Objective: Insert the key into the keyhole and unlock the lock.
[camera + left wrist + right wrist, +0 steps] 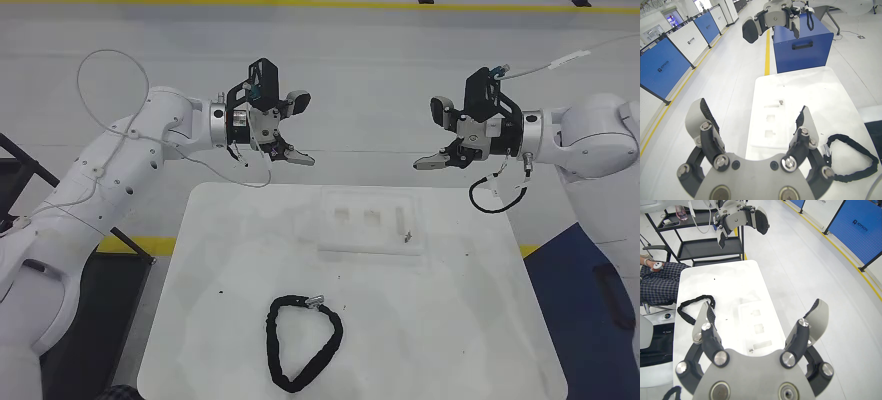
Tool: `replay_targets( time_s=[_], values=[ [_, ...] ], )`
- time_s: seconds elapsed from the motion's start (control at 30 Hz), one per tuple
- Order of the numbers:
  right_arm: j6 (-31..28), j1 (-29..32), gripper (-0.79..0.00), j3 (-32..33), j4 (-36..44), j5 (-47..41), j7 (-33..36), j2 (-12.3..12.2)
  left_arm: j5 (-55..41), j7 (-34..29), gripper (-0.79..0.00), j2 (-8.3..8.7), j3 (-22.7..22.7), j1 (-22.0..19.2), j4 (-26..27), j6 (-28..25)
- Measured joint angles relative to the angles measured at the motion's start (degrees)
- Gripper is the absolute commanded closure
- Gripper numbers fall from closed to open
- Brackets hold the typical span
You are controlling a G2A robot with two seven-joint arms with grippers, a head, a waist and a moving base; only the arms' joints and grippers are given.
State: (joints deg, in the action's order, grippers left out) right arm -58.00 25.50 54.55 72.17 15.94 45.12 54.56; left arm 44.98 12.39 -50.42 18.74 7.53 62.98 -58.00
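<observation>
Hovering beyond the far edge of the table point(470, 320), left hand point(300, 128) and right hand point(432, 134) both stood released, empty; the key point(407, 237) lay on the tray point(345, 240), the chain lock point(303, 343) apart.

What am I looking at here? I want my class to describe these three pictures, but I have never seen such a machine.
This is a robot with two arms at a white table. One picture looks down from above the arms; the other two come from a camera on each wrist, so each shows its own fingers up close. The left gripper and right gripper hang near the table's far edge, fingers open, holding nothing. On the table lie a black chain lock near the front and a white foam tray with cut-out pockets behind it. A small metal piece, probably the key, rests at one end of the tray.
</observation>
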Motion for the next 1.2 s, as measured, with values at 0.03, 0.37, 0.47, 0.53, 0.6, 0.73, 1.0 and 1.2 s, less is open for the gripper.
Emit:
replay_targets(
  time_s=[0.03,0.37,0.47,0.53,0.6,0.73,1.0,1.2],
  values=[
    [0.0,0.0,-0.784,0.0,0.0,0.0,0.0,0.0,0.0,0.0,-0.785,0.0,0.0,0.0,0.0,0.0],
    [0.0,0.0,-0.784,0.0,0.0,0.0,0.0,0.0,0.0,0.0,-0.785,0.0,0.0,0.0,0.0,0.0],
    [0.0,0.0,-0.785,0.0,0.0,0.0,0.0,0.0,0.0,0.0,-0.784,0.0,0.0,0.0,0.0,0.0],
    [0.0,0.0,-0.785,0.0,0.0,0.0,0.0,0.0,0.0,0.0,-0.785,0.0,0.0,0.0,0.0,0.0],
    [0.7,0.5,-0.785,0.1,-0.3,0.4,-0.4,0.0,0.0,0.0,-0.785,0.0,0.0,0.0,0.0,0.0],
    [5.6,2.7,-0.785,0.1,-1.1,2.8,-1.3,-0.3,0.0,0.0,-0.785,0.0,0.0,0.0,0.0,0.0],
    [12.9,4.4,-0.785,-2.0,-4.4,3.6,2.6,-0.2,0.0,0.0,-0.785,0.0,0.0,0.0,0.0,0.0],
    [25.7,4.7,-0.785,-5.2,-9.3,-2.7,8.6,1.2,0.0,0.0,-0.785,0.0,0.0,0.0,0.0,0.0]
  ],
)
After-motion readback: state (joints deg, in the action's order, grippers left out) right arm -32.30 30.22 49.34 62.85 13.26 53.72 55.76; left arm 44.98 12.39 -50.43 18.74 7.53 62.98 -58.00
